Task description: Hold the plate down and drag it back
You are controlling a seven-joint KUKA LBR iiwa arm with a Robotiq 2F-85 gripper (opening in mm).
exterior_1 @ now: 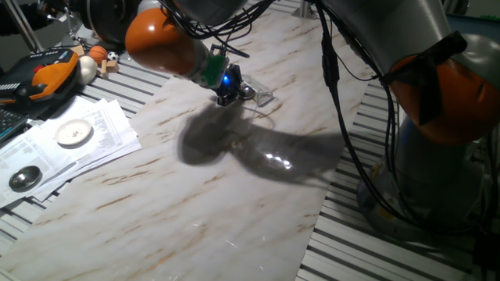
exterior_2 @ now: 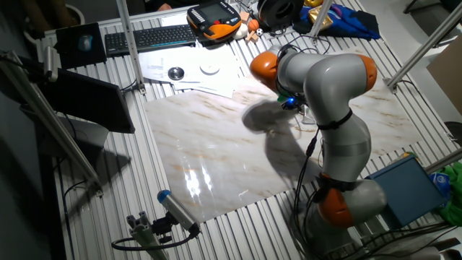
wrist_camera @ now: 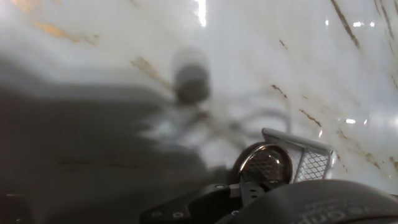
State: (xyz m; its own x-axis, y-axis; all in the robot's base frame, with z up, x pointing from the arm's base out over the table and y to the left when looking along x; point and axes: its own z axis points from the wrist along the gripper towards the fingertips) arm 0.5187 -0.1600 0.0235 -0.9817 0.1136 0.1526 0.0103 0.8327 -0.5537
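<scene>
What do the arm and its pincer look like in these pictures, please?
The arm has rounded silver-grey links with orange bands at the joints. Black cables hang along it. The pincer is small and dark, below a green ring with a blue light.

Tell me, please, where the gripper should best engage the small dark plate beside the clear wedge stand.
The plate lies flat and shallow on the marble slab, leaving little rim to pinch. Probably best to press the gripper straight down on its flat middle from above, keeping clear of the clear stand alongside it.
</scene>
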